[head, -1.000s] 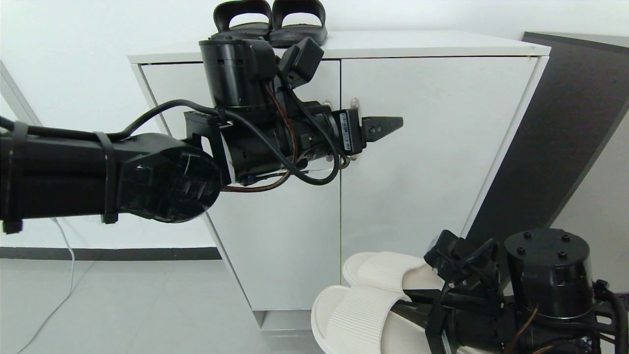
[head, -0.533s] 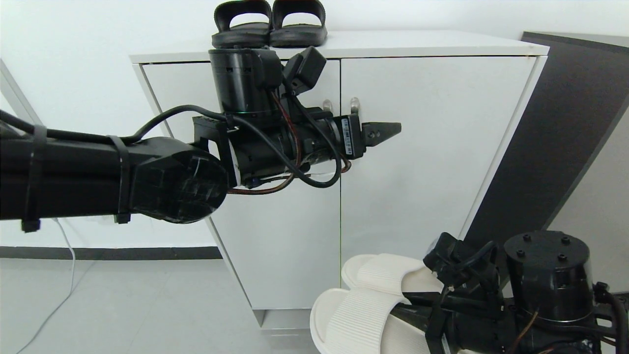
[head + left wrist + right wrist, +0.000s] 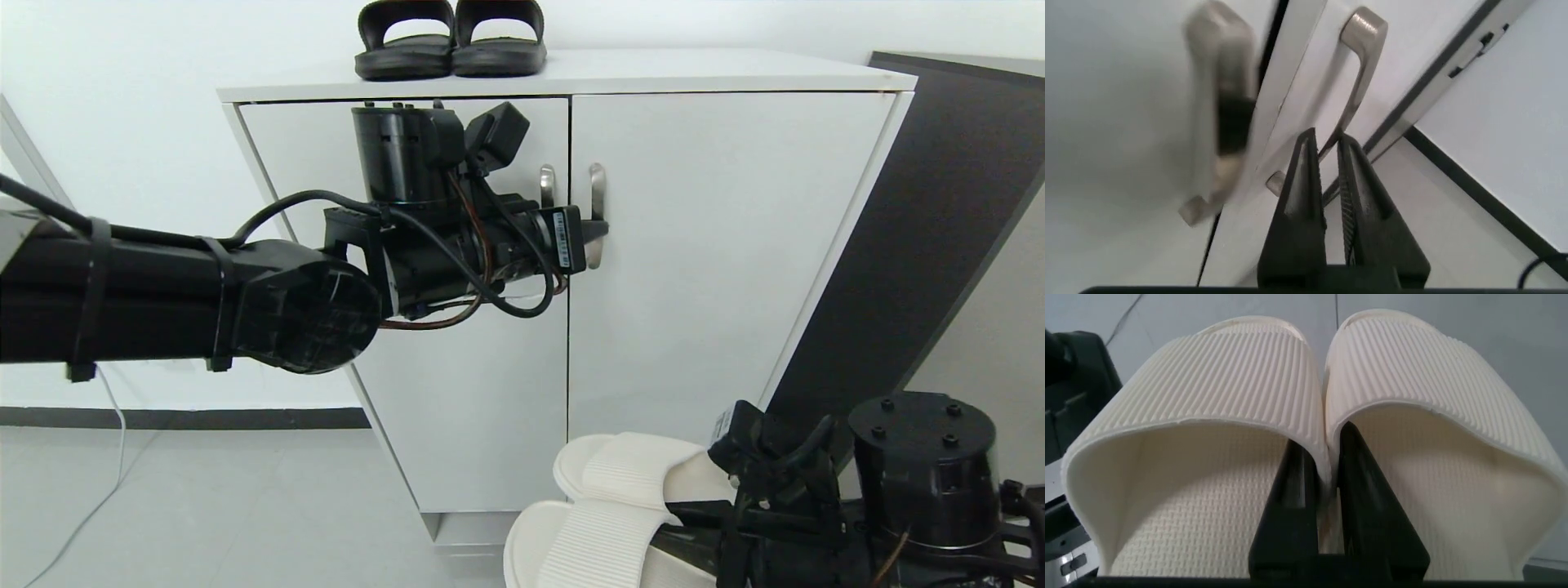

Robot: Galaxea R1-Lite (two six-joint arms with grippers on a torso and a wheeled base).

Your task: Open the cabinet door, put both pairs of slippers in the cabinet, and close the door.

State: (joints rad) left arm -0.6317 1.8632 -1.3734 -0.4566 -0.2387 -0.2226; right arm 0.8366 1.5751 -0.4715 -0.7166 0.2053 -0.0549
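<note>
Head view: white cabinet [image 3: 694, 73] against the wall, both doors closed, left door [image 3: 457, 392] and right door [image 3: 718, 245] meeting at a centre seam. Two metal handles stand upright on either side of the seam, left door handle [image 3: 547, 184] and right door handle [image 3: 598, 184]. Black slippers [image 3: 451, 45] sit side by side on the cabinet top, toward its left end. Left arm comes in from the left at handle height, with the left gripper [image 3: 600, 231] right at the lower half of the right door handle. Left wrist view: left gripper [image 3: 1327, 147] has its fingers drawn almost together, only a thin slit between them, and the right door handle [image 3: 1360, 57] runs just past the tips. It seems to pass behind the slit, but contact is unclear from this angle. Left door handle [image 3: 1221, 106] is blurred beside it, across the seam. White slippers [image 3: 620, 490] are low at the right, in front of the right door's bottom, off the floor and carried by the right arm. Right wrist view: right gripper [image 3: 1327, 449] is clamped on the two inner strap edges of the white slippers [image 3: 1233, 384], pinching the pair together, toes pointing away. Grey floor [image 3: 204, 506] below, with a thin cable [image 3: 106, 490] trailing on it at far left.
</note>
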